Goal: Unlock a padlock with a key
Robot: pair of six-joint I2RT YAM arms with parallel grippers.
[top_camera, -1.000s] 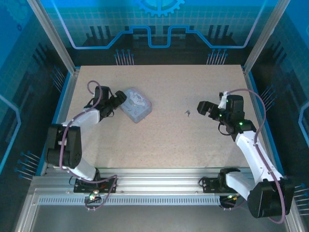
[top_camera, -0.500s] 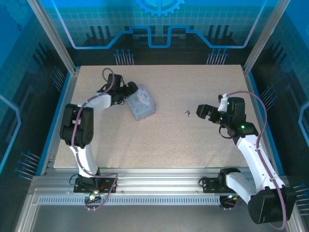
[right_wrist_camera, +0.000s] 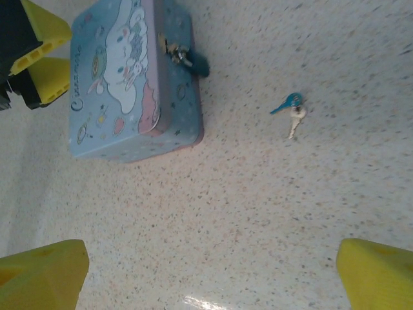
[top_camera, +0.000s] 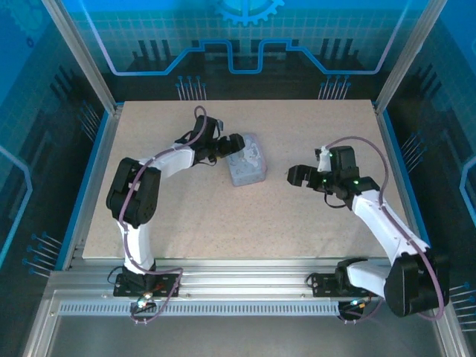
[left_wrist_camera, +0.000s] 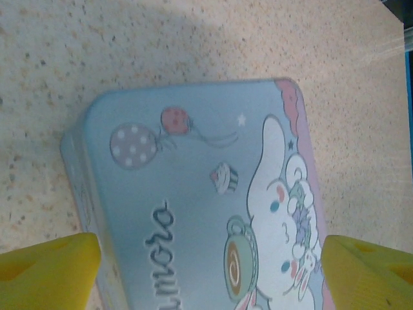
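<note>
Speckled beige counter (top_camera: pixel 186 223), w/ blue-lit enclosure walls around it, is carrying everything. The tin box (top_camera: pixel 249 160) is lying flat near the middle, lid up, and the padlock (right_wrist_camera: pixel 193 62) is hanging off its front clasp, on the side facing the right arm. The key (right_wrist_camera: pixel 292 111) is lying flat on bare counter, apart from the lock and to its right in the right wrist view. It's looking like a blue-capped key w/ a plain silver one joined to it. The left end effector (left_wrist_camera: pixel 206 274) is standing open, its yellow fingers (left_wrist_camera: pixel 48 271) straddling the tin's end; can't tell if they're touching its walls. The right end effector (right_wrist_camera: pixel 210 271) is hanging wide open & empty above the counter, key lying ahead of it. Handling, my read: the key is looking thin, stiff, light & flush to the surface, so prob. slippery & hard to get under. Best bet is pinching across the capped head, leaving the blade free for the keyhole. The padlock is small, rigid & dangling loose, so likely swinging away unless the tin's braced.
</note>
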